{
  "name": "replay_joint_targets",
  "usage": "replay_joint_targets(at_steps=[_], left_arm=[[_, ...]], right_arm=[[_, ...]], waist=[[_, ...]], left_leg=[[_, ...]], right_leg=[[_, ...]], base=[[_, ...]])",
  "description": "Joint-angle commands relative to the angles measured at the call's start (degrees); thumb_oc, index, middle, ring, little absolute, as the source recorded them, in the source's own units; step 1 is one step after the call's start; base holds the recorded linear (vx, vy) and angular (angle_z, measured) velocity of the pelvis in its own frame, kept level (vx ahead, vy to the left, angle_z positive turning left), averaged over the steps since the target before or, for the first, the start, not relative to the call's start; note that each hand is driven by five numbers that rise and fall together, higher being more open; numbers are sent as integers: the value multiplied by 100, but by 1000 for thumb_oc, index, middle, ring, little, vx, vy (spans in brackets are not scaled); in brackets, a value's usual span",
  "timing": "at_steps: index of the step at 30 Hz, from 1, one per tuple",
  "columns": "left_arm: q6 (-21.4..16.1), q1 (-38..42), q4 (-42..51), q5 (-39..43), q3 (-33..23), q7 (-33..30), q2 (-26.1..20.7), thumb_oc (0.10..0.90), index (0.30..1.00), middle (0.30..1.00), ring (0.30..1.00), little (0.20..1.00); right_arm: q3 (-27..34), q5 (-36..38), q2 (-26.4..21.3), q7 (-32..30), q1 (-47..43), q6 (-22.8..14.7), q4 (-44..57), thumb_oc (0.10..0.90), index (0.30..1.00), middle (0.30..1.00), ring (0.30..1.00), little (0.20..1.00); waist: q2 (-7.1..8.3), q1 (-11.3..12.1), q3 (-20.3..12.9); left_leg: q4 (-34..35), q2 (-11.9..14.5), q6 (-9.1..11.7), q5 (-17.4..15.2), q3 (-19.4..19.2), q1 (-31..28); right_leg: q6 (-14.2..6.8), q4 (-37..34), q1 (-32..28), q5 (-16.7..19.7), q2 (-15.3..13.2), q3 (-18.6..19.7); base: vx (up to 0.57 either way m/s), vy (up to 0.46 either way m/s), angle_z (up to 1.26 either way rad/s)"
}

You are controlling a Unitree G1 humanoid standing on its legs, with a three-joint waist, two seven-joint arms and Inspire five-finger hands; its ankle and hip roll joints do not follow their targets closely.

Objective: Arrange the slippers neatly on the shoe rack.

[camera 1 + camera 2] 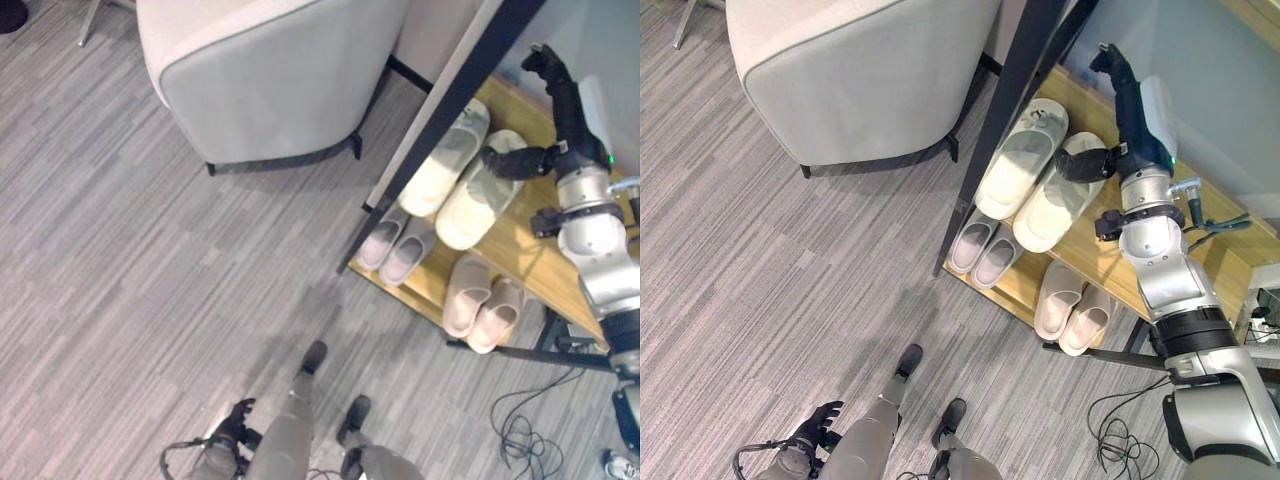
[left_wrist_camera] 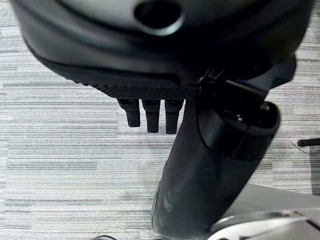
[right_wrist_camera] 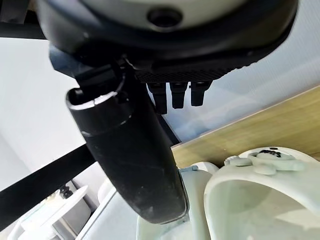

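The right hand point(image 1: 1120, 100) is raised over the far part of the wooden shoe rack point(image 1: 1200, 262), fingers extended and relaxed, thumb point(image 1: 1080, 163) stuck out sideways and lying over the toe end of the large cream slippers point(image 1: 1040, 180); nothing is pinched. Whether the thumb touches the slipper cannot be told. The cream pair lies directly below the hand, side by side, long axes running from the rack's front edge toward its back edge. Nearer the front edge a small lilac pair point(image 1: 982, 248) and a beige pair point(image 1: 1072, 308) are set, each pair touching, all roughly parallel. The right hand is judged far nearer to every slipper. The left hand point(image 1: 815, 425) hangs low over the carpet point(image 1: 760, 290), well apart from the rack, fingers straight.

Materials: slippers are smooth moulded foam, rounded toes, open backs; rack is pale wood on a black metal frame point(image 1: 1005, 110); carpet is grey, striated. An upholstered grey armchair point(image 1: 850, 70) stands beside the rack.
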State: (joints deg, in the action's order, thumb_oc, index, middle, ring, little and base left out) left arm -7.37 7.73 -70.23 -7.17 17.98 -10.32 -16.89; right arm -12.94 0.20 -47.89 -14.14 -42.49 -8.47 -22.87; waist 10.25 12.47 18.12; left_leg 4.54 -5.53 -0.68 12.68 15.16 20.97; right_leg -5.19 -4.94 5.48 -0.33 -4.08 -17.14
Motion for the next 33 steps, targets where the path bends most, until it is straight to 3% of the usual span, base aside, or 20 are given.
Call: replay_joint_targets(at_steps=[1, 4, 6, 8, 14, 15, 19, 24, 29, 31, 33], left_arm=[[12, -365, -329, -53, 120, 180, 257, 800, 900, 900, 900, 900], [9, -392, -301, -76, 87, 197, 265, 800, 900, 900, 900, 900], [10, -388, -300, -75, 101, 197, 256, 800, 900, 900, 900, 900], [10, -404, -260, -146, 96, 200, 269, 800, 900, 900, 900, 900], [35, -450, -264, -179, 48, 222, 361, 800, 900, 900, 900, 900], [101, -555, -319, -163, -135, 254, 530, 800, 900, 900, 900, 900], [140, -697, -364, -52, -334, 318, 624, 800, 900, 900, 900, 900], [103, -836, -334, 311, -795, 401, 568, 800, 900, 900, 900, 900], [26, -887, -370, 288, -762, 568, 641, 800, 900, 900, 900, 900], [-12, -982, -238, 1177, -1048, 1050, 669, 800, 900, 900, 900, 900], [-67, -1018, -145, 1384, -1124, 1079, 651, 800, 900, 900, 900, 900]], right_arm=[[-29, 148, -329, -130, -262, -439, 118, 800, 900, 900, 900, 900], [497, 392, -187, -363, 10, -683, 529, 800, 900, 900, 900, 900], [530, 389, -189, -361, 40, -676, 548, 800, 900, 900, 900, 900], [970, 414, 22, -572, 312, -875, 853, 800, 900, 900, 900, 900], [1434, 382, 501, -556, 1047, -1000, 1442, 800, 900, 900, 900, 900], [1744, 200, 1051, -396, 2023, -968, 1890, 800, 900, 900, 900, 900], [1938, 532, 1482, 32, 2868, -901, 2118, 800, 900, 900, 900, 900], [1980, 712, 1605, 637, 3819, -730, 2346, 800, 900, 900, 900, 900], [1990, 877, 1928, 883, 4375, -763, 2245, 800, 900, 900, 900, 900], [1997, 1488, 2263, 1099, 4722, -804, 2217, 800, 900, 900, 900, 900], [2008, 1683, 2382, 1191, 4879, -819, 2220, 800, 900, 900, 900, 900]], waist=[[-30, -128, -608], [-77, -142, -636], [-70, -140, -648], [-119, -145, -688], [-164, -213, -823], [-189, -333, -1014], [-291, -477, -1326], [-413, -646, -1533], [-567, -832, -1711], [-700, -940, -1773], [-731, -968, -1784]], left_leg=[[-200, 267, 82, -1217, -369, -655], [-189, 274, 81, -1265, -389, -729], [-192, 264, 75, -1239, -380, -700], [-189, 259, 62, -1267, -394, -749], [-158, 272, 43, -1306, -438, -873], [-160, 307, 35, -1360, -508, -1082], [-174, 283, 0, -1441, -586, -1386], [-181, 308, -16, -1486, -686, -1715], [-105, 326, 6, -1458, -806, -1906], [-36, 331, 29, -1377, -870, -1933], [-11, 329, 39, -1360, -885, -1948]], right_leg=[[-161, 338, 40, -223, -143, 184], [-158, 348, -10, -249, -135, 198], [-164, 338, 9, -225, -142, 187], [-172, 338, -32, -239, -146, 196], [-177, 361, -105, -253, -147, 224], [-200, 390, -261, -233, -169, 258], [-204, 426, -526, -253, -214, 255], [-185, 576, -731, -346, -229, 311], [-167, 500, -864, -362, -230, 360], [-157, 454, -854, -355, -224, 399], [-147, 436, -864, -361, -226, 394]], base=[[0, 0, 0], [0, 0, 0], [0, 0, 0], [12, 5, -2], [4, 7, -2], [0, 0, 0], [33, 19, -3], [26, 8, -22], [-31, -13, -15], [-71, -14, -27], [-67, -33, -14]])
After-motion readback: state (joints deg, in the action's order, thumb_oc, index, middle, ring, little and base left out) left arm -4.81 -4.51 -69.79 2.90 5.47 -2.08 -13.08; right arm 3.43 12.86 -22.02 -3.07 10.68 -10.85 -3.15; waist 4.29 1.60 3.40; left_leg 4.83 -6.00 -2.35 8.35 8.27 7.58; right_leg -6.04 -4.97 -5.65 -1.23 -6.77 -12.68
